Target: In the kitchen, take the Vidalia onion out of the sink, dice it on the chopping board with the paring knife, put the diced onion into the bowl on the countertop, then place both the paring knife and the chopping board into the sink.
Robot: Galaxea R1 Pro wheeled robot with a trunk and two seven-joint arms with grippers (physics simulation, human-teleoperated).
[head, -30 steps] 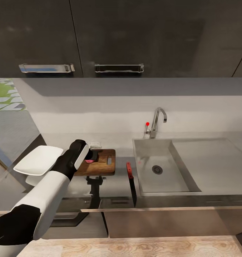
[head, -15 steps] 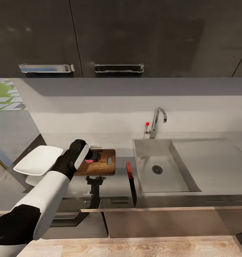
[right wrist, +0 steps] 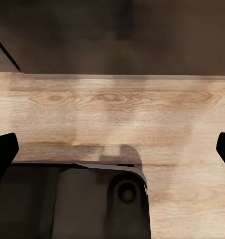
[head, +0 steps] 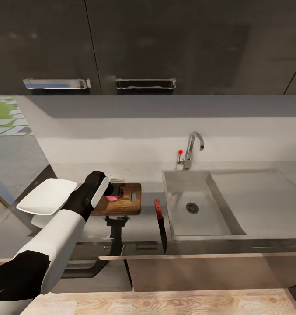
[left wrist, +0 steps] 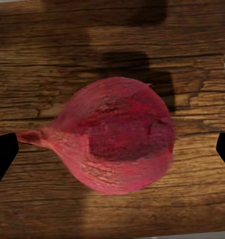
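The pinkish-red Vidalia onion (left wrist: 117,142) lies on the brown chopping board (head: 129,204), at its left part (head: 111,197). My left gripper (head: 116,191) hovers right over it and is open; its dark fingertips (left wrist: 3,154) stand wide on either side, clear of the onion. The paring knife (head: 160,223) rests on the countertop (head: 139,229) between board and sink (head: 196,205), red handle toward the wall. The white bowl (head: 47,196) sits left of the board. My right gripper (right wrist: 112,149) is open and empty, hanging low over the wooden floor.
A chrome tap (head: 192,148) with a red knob (head: 180,152) stands behind the basin, and the drainboard (head: 261,197) stretches to the right. Dark upper cabinets (head: 143,43) hang overhead. The robot's base (right wrist: 92,204) lies below the right gripper.
A little more of the onion shows beneath the left gripper than before. Arm, knife, board and bowl have stayed where they were.
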